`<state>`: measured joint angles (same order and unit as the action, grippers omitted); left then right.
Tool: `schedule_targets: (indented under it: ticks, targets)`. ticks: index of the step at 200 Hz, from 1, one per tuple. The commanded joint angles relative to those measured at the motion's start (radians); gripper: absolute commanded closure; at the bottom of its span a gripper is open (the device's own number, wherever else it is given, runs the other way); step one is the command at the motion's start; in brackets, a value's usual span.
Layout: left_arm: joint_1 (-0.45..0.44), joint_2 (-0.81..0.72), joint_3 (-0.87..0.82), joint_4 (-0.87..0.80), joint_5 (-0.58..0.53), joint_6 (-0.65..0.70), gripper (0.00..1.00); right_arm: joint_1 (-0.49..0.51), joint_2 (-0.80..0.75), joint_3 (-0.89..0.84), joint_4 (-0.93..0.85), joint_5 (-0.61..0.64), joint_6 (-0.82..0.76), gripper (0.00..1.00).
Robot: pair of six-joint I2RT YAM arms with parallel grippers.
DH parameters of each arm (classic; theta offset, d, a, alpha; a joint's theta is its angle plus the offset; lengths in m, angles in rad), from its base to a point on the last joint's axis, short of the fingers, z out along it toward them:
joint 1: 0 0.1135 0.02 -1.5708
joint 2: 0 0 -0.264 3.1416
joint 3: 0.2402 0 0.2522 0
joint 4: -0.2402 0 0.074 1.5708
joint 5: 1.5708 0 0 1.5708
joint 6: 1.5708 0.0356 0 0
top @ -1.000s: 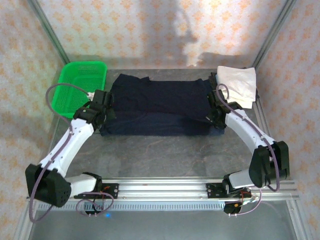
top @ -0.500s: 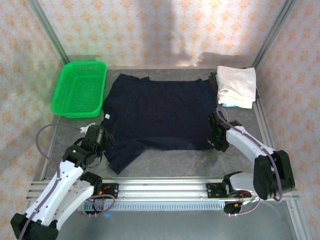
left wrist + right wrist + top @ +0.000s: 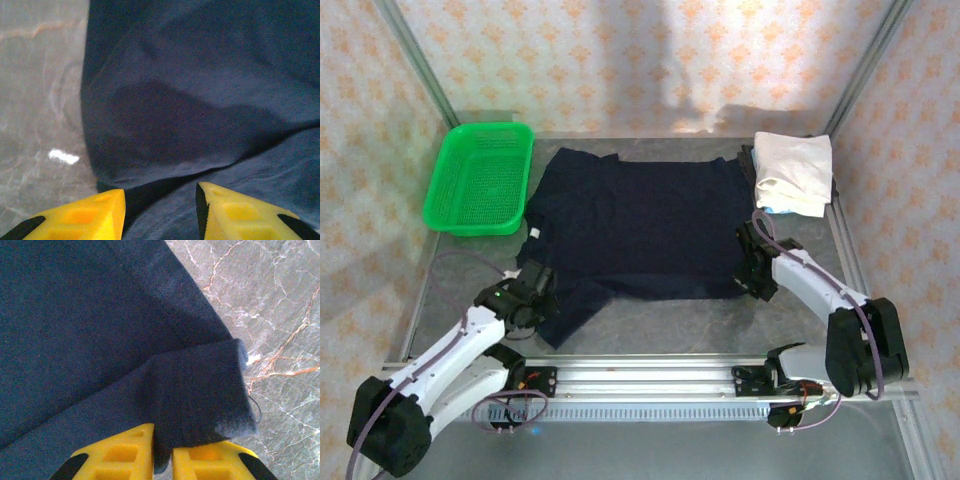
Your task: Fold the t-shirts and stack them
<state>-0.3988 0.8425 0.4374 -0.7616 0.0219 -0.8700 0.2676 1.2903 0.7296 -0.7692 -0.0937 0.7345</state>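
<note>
Since the navy t-shirt is light and floppy, grab corners: right hand pinches the hem corner, left hand sits half-open over cloth.

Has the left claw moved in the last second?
Yes. The left gripper has drawn back from beside the green basket toward the near rail.

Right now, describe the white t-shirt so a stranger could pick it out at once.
Start at the grey table's far right corner, across from the green basket. The white t-shirt lies there, next to the spread navy t-shirt. It alone is pale and folded into a bundle.
</note>
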Motion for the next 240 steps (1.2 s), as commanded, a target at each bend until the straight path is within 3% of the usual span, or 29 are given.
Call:
schedule_targets:
  ticks: [1, 40, 108, 143, 208, 240]
  targets:
    - [-0.017, -0.031, -0.044, -0.021, -0.023, -0.112, 0.58, 0.004, 0.019, 0.026, -0.004, 0.025, -0.014, 0.85]
    - [-0.052, -0.051, -0.078, -0.083, -0.060, -0.161, 0.59, 0.003, 0.048, 0.044, -0.004, 0.034, -0.030, 0.85]
    - [-0.075, -0.125, -0.126, -0.084, -0.020, -0.190, 0.59, 0.004, 0.094, 0.059, 0.010, 0.026, -0.042, 0.85]
    - [-0.086, -0.114, -0.118, -0.076, 0.014, -0.180, 0.66, 0.003, 0.090, 0.062, 0.006, 0.035, -0.043, 0.86]
    - [-0.210, -0.125, -0.080, -0.164, 0.003, -0.232, 0.60, 0.002, 0.108, 0.059, 0.018, 0.045, -0.044, 0.86]
    - [-0.226, -0.120, -0.072, -0.168, -0.013, -0.248, 0.68, 0.002, 0.124, 0.055, 0.034, 0.039, -0.049, 0.86]
